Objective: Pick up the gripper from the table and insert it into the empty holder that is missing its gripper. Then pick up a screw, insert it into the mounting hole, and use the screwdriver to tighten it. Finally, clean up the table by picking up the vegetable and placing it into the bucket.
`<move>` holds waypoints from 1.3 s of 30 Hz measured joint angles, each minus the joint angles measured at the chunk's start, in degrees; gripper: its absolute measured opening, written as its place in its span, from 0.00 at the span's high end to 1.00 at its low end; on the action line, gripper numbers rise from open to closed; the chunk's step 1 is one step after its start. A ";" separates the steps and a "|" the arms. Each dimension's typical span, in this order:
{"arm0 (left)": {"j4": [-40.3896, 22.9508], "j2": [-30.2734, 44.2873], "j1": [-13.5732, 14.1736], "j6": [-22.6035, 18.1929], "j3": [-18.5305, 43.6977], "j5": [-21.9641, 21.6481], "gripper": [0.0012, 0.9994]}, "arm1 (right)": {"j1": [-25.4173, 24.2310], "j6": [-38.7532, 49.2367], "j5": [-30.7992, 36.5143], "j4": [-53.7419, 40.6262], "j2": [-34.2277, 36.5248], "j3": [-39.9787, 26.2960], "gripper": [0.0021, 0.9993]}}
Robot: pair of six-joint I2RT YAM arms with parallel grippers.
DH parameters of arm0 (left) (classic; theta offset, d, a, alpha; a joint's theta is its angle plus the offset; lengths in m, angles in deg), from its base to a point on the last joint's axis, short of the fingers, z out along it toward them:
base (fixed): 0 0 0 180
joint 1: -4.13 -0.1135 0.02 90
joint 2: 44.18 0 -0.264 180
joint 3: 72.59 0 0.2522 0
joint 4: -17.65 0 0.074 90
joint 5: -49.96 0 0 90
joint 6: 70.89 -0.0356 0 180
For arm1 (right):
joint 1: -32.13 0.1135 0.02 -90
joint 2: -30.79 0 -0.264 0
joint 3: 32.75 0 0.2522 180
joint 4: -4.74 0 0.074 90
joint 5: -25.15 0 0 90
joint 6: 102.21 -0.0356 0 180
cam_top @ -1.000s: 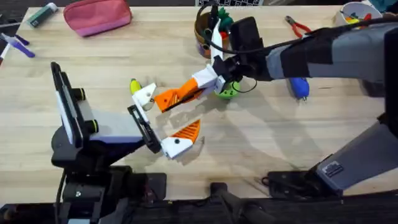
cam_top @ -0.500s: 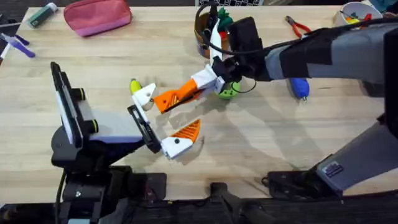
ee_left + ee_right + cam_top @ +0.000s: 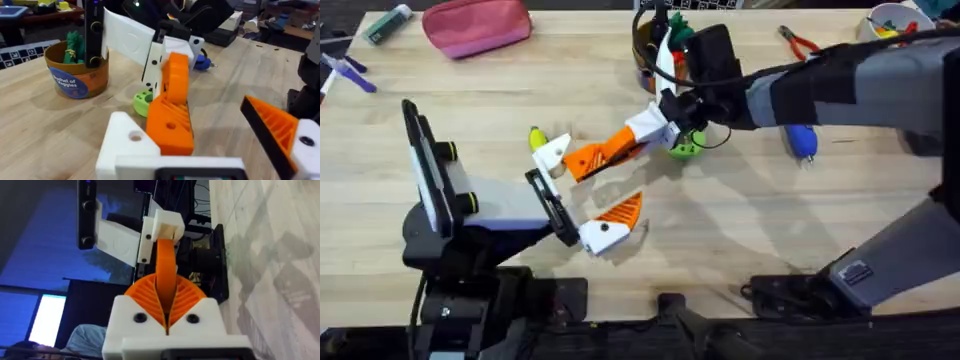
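My right gripper (image 3: 638, 140) is shut on the loose orange gripper (image 3: 592, 156), its orange pads (image 3: 150, 294) pinching the piece (image 3: 165, 272) edge-on. The piece's far end touches the white holder (image 3: 552, 154), the tipless finger of my left gripper (image 3: 585, 185), which stands open. In the left wrist view the orange gripper (image 3: 172, 112) lies against the holder (image 3: 125, 145), beside its mounting hole. The yellow vegetable (image 3: 535, 138) lies just behind the holder. The blue screwdriver (image 3: 802, 140) rests at the right, and the bucket (image 3: 650, 52) stands at the back. I cannot make out the screw.
A lime-green disc (image 3: 682, 149) sits under the right wrist. Red-handled pliers (image 3: 800, 42) and a white bowl (image 3: 890, 20) lie at the back right. A pink pouch (image 3: 477, 25) and some pens are at the back left.
The right gripper has nudged the orange gripper slightly up and left against the holder. The left arm has stayed put.
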State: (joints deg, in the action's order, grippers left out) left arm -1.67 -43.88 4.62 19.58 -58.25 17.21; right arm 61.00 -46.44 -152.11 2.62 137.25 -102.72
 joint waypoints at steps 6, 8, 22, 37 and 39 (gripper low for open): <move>0.00 0.01 0.00 0.00 0.00 -0.02 0.01 | 0.00 -0.01 0.00 -0.07 0.00 -0.32 0.99; 0.00 0.02 0.00 0.00 0.00 -0.02 0.01 | 0.00 -0.02 0.00 -0.09 0.00 -0.33 0.99; 0.02 0.00 0.00 -0.07 0.00 -0.02 0.01 | 0.00 -2.10 0.04 -0.11 0.00 -0.92 0.99; 0.06 0.00 0.00 -0.90 0.00 -0.09 0.01 | 0.17 -4.79 0.76 -0.13 0.00 -2.40 0.99; 0.10 0.00 0.00 -1.14 0.00 -0.21 0.01 | 0.24 -4.81 1.00 -0.15 0.00 -2.95 0.99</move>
State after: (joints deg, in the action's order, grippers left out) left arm -1.57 -43.88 4.62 18.45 -58.25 17.00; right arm 61.24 -51.25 -151.11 2.46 137.25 -105.67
